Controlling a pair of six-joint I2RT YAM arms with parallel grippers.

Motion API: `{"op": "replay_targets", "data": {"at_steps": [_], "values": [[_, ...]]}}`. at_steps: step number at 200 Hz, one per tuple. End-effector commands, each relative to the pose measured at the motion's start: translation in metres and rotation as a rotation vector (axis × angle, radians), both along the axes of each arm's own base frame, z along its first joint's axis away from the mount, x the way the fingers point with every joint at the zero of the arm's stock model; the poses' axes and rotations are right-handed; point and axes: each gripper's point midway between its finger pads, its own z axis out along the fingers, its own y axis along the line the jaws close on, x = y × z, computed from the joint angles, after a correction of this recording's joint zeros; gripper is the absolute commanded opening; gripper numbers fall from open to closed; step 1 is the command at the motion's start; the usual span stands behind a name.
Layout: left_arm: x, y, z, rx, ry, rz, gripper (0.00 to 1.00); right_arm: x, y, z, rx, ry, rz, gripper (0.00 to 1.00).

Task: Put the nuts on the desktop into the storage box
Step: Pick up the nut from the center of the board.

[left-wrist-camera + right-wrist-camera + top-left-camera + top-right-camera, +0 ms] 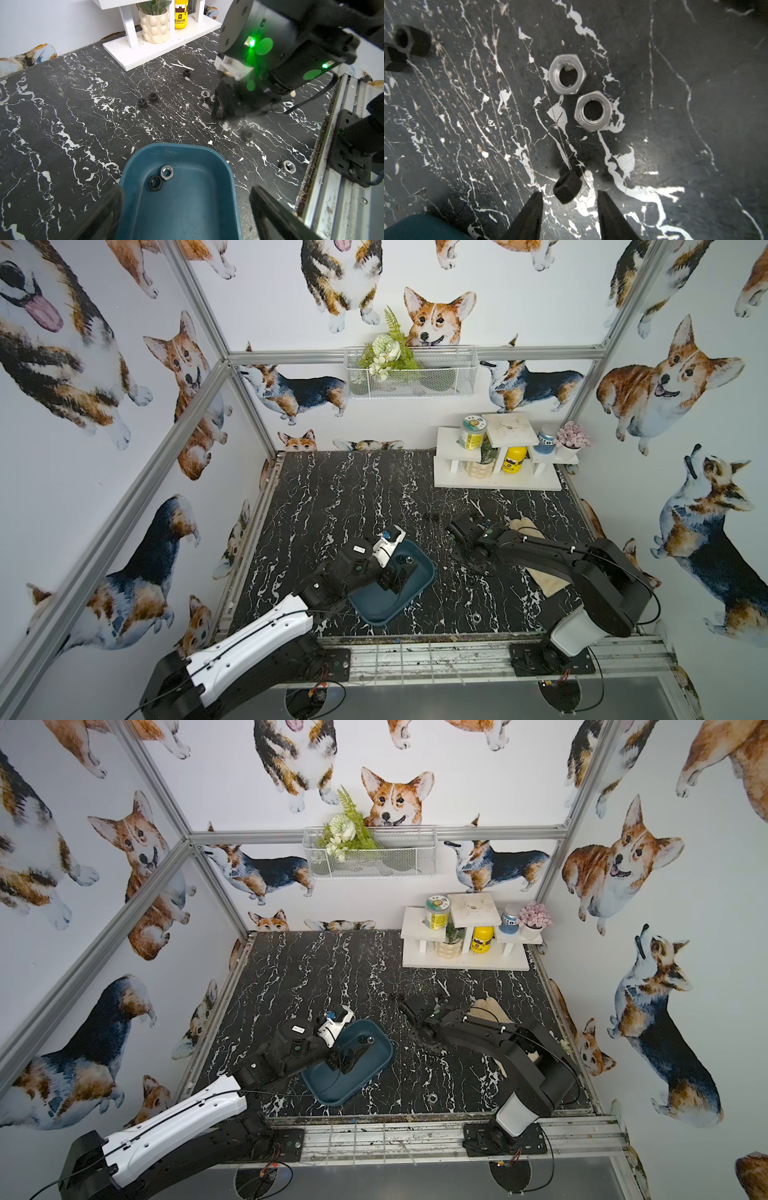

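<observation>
left gripper [185,209]: fingers spread wide, hanging over storage box [220,166]; black nut [155,182] and silver nut [166,171] inside, just ahead of tips
right gripper [570,209]: part open, black nut on desktop [568,187] between tips, contact unclear; two silver nuts [567,74] just beyond

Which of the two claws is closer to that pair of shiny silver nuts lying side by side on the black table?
The right. The right gripper hangs just short of the silver nuts, with a black nut between its fingertips. The left gripper is over the storage box, farther off.
</observation>
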Motion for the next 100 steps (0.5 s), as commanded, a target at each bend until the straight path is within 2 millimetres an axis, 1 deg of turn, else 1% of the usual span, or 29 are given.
{"op": "replay_targets", "data": {"at_steps": [1,7,25,45,71,100], "values": [[0.004,-0.001,0.007,-0.013,-0.039,0.002,1.0,0.006,0.004,-0.003,0.007,-0.011,-0.018,0.47],[0.004,-0.001,0.007,-0.012,-0.038,0.002,1.0,0.007,0.003,-0.005,-0.001,-0.007,-0.021,0.45],[0.003,-0.001,0.005,-0.009,-0.033,0.0,1.0,0.007,0.0,-0.007,-0.019,-0.006,-0.025,0.35],[0.003,-0.001,0.005,-0.014,-0.036,-0.003,1.0,0.007,-0.005,-0.007,-0.042,-0.011,-0.027,0.27],[0.002,-0.003,0.007,-0.023,-0.032,-0.006,1.0,0.007,-0.011,-0.005,-0.077,-0.019,-0.012,0.24],[0.001,-0.005,0.005,-0.025,-0.021,-0.018,1.0,0.004,-0.021,-0.011,-0.099,-0.002,0.003,0.23]]}}
